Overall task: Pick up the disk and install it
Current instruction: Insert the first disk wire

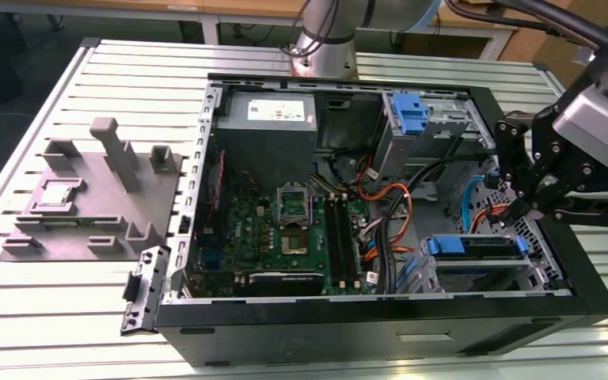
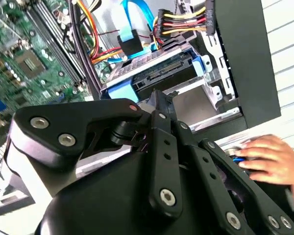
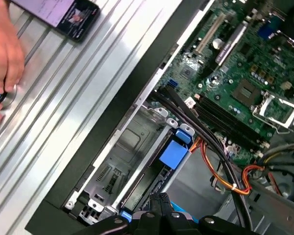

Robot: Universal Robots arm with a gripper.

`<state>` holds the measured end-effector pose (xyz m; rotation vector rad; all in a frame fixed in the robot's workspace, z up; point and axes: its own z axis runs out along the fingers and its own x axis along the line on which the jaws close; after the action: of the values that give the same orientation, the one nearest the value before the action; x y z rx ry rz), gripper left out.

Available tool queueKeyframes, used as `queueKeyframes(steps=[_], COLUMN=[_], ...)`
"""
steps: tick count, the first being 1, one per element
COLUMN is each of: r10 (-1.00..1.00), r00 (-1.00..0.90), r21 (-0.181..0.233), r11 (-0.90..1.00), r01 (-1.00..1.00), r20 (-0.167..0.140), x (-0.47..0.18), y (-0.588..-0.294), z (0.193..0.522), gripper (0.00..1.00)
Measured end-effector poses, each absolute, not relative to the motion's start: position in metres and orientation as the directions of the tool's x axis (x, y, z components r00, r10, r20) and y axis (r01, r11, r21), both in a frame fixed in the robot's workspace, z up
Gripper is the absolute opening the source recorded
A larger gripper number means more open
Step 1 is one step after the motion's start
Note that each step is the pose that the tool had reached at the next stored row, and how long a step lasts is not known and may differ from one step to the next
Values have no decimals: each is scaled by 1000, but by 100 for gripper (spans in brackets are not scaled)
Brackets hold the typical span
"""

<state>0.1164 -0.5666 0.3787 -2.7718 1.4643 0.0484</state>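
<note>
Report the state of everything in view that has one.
Computer case: lying on its side, panel off.
Disk: seated in the drive cage.
Processor socket: uncovered, no cooler.
End effector: poised close over the disk.
Hand: resting on the table beside the case.

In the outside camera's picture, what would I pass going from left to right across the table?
Grey plastic fixture → loose black side latch piece → green motherboard → the disk in its blue-railed bay → the gripper.
</note>
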Motion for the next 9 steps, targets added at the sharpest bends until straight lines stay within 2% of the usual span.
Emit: queueKeyframes(steps=[9], r10=[-816], r00=[577], r21=[9], r11=[-578], r01=[-816], r20=[-29], x=[123], y=[-559], z=[378], gripper=[10])
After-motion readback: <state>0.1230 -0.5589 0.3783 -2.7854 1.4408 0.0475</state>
